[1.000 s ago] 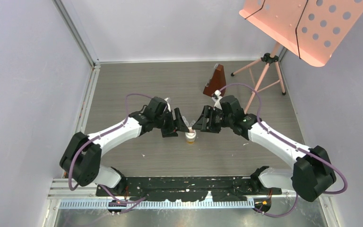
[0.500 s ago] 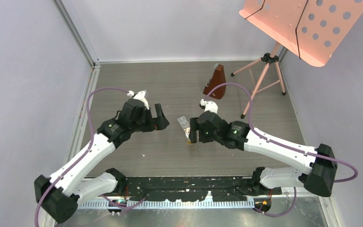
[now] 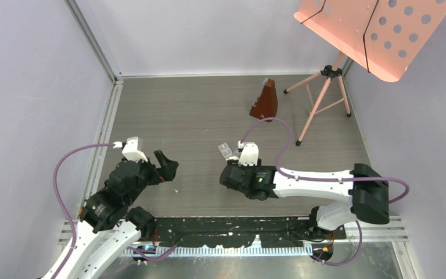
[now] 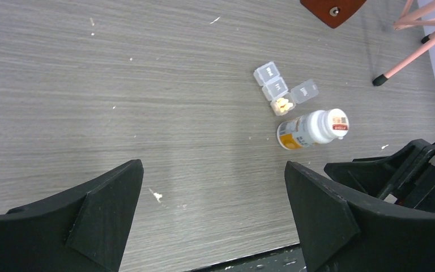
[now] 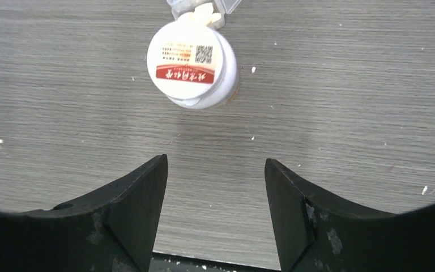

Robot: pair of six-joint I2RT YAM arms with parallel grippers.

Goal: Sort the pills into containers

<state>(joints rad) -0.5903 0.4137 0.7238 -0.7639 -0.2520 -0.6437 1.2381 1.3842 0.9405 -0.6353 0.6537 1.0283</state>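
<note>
Our left claw point(image 4: 213, 165) is spread wide with only bare tabletop between its fingers, and it hangs well apart from the pill bottle point(image 4: 311, 129), off to the bottle's left. Our right claw point(image 5: 215, 161) is spread too, pinching nothing. It sits close to the bottle on the side nearest the arm bases, with the bottle beyond its fingertips, untouched.

Largest of all, the grey wood-grain table point(image 3: 180, 110) bears everything. The pink perforated music stand point(image 3: 377, 29) rises far behind the bottle and to its right. The brown metronome point(image 3: 265, 102) stands behind the bottle too, nearer than the stand.

We see the bottle itself as white with an orange label round its body. Its round end, with a red-and-white printed sticker, faces the right wrist camera. It stands upright.

The container point(image 4: 276, 89), a small clear strip of three square compartments, lies just beside the bottle on its far side. The two compartments farther from the bottle have their lids shut; the one nearest the bottle has its lid point(image 4: 305, 92) flipped open. The pills point(image 4: 283, 104), a small heap of pale yellow bits, sit in that open compartment, right next to the bottle. In the right wrist view we glimpse them just past the bottle's rim.
</note>
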